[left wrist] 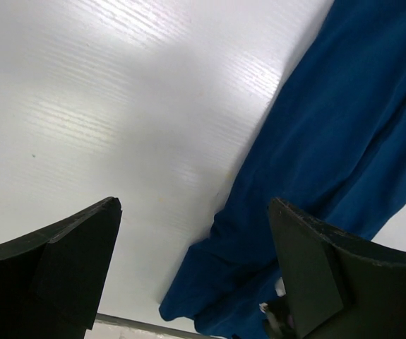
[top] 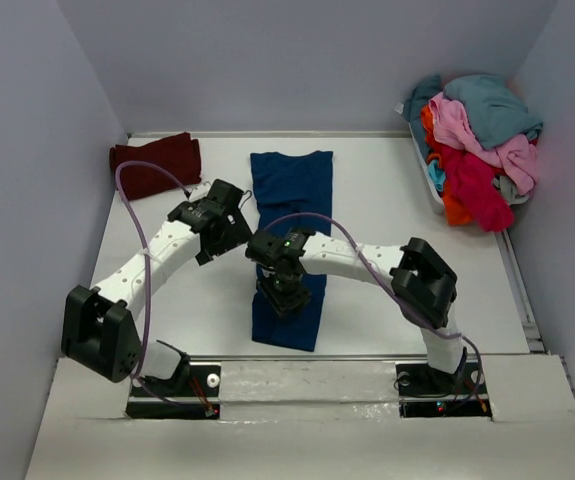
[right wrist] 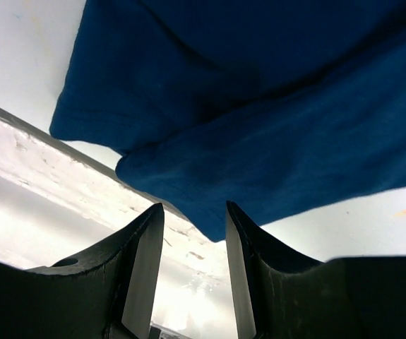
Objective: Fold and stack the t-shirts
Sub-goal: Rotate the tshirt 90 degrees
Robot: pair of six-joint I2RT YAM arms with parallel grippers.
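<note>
The right gripper (top: 285, 300), partly open and empty, is held over the 6 o'clock end of the blue t-shirt (top: 292, 180), which is laid on the bench (top: 387, 200) lengthwise from 12 to 6. The left gripper (top: 225, 238), spread wide, is placed at its 9 o'clock, farther off.

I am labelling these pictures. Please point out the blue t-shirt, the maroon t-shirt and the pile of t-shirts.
blue t-shirt (top: 292, 180), top view, its far half.
maroon t-shirt (top: 155, 165), top view, its middle.
pile of t-shirts (top: 462, 125), top view, a pink one.
</note>
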